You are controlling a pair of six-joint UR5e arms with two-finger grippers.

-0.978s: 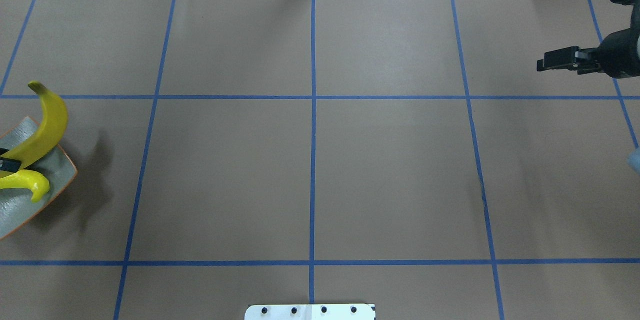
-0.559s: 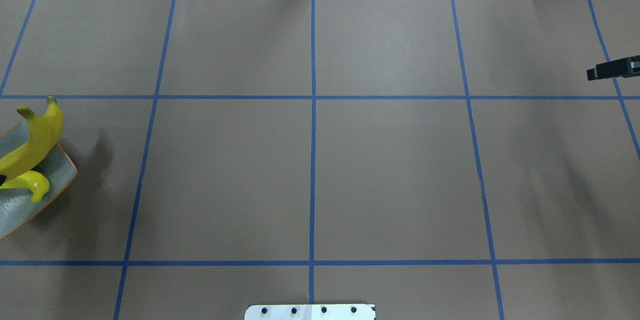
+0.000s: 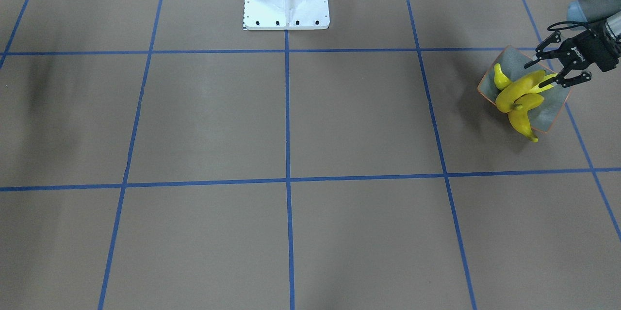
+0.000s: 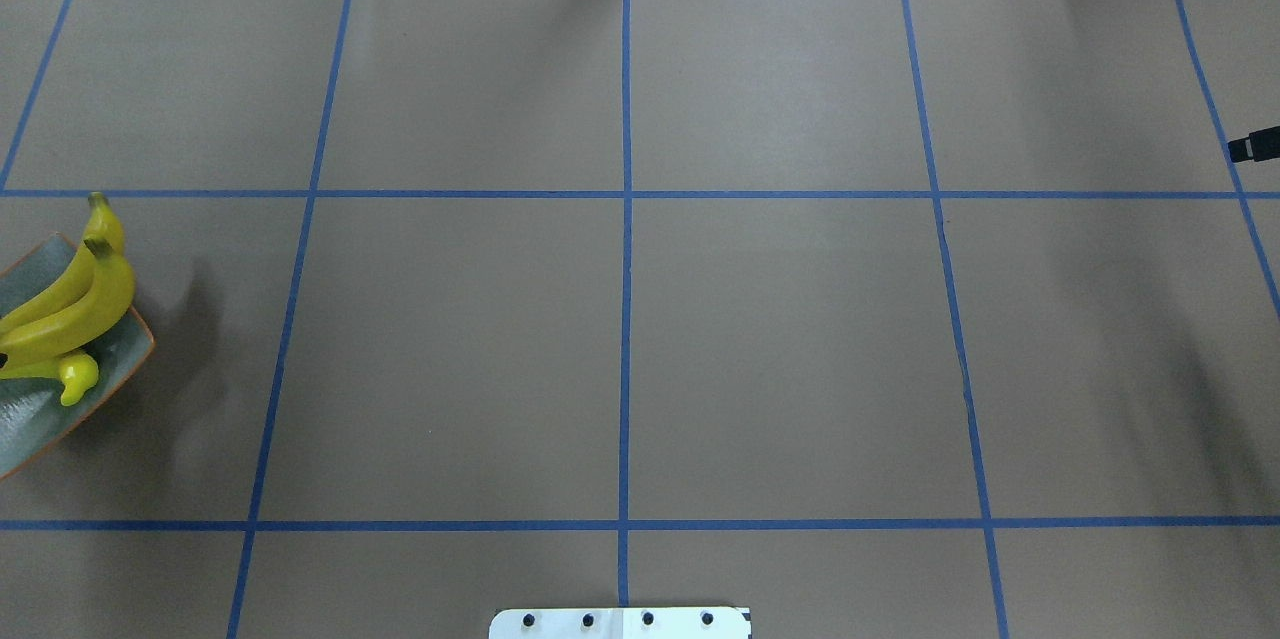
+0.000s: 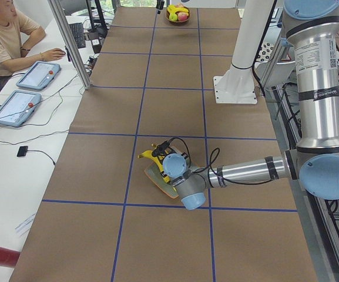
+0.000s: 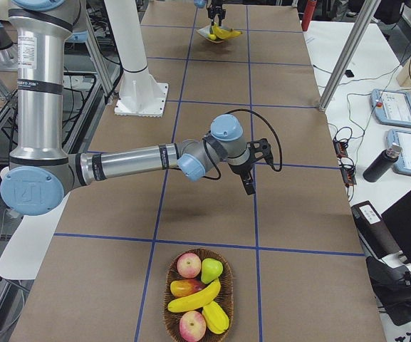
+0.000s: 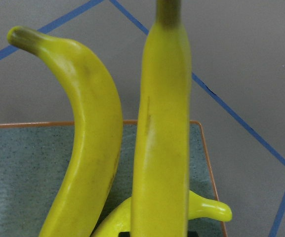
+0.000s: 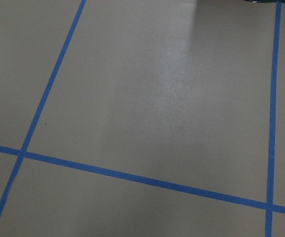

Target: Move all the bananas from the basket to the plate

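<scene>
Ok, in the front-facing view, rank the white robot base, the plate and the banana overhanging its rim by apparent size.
Largest: white robot base.
Then the plate, somewhat smaller.
Smallest: the overhanging banana.

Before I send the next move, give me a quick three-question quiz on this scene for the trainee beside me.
1. How many bananas lie on the plate?
2. True or false: the plate sits on the robot's right side.
3. A banana not yet moved lies: A in the basket among other fruit; B on an operator's desk; C beside the plate.
Key: 1 three; 2 false; 3 A.
</scene>
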